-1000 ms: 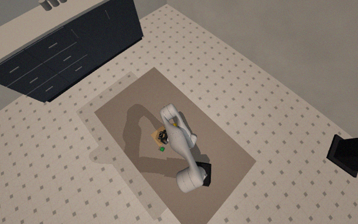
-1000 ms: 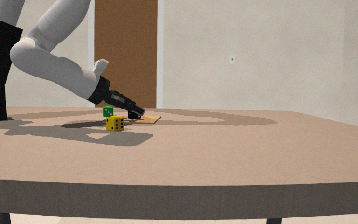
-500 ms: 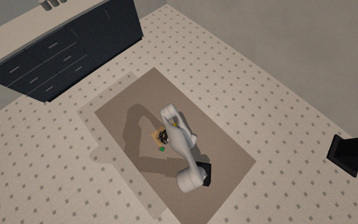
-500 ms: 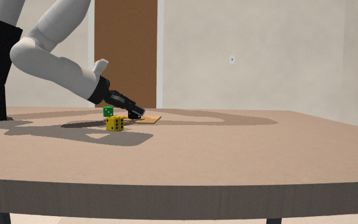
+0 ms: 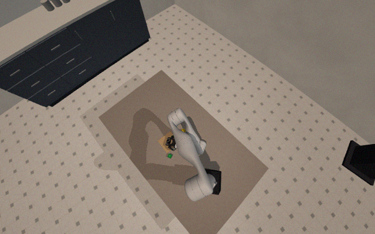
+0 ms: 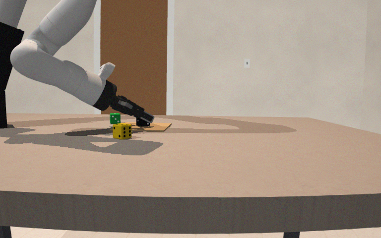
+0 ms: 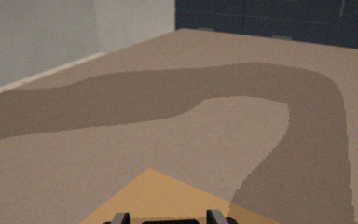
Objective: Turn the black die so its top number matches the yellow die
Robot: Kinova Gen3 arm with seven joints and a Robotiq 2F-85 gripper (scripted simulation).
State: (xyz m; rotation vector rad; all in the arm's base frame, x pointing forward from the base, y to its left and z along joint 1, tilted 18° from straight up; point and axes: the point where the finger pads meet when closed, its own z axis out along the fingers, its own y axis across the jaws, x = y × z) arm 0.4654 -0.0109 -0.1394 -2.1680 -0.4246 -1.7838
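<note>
- Green cubic die [image 5: 170,155] [image 6: 114,118]: at the left in the exterior view, beside the hand and off the mat; keep it undisturbed.
- Yellow cubic die with black pips [image 5: 183,130] [image 6: 122,131]: on the opposite side of the hand from the green die. Its top number is not legible; two and six show on its sides.
- Black cubic die with white pips [image 6: 142,122] [image 7: 170,222]: on the mat, low between the fingertips, its top number hidden.
- Black two-finger gripper [image 5: 168,142] [image 6: 147,116] [image 7: 168,219]: partly spread, gripping nothing, with a gap on each side of the black die.
- Flat orange square mat [image 5: 162,140] [image 6: 159,127] [image 7: 154,196]: beneath the fingertips. The step appears to be release; the operator should withdraw straight back along the finger line, without dragging mat or die, then verify the number.
</note>
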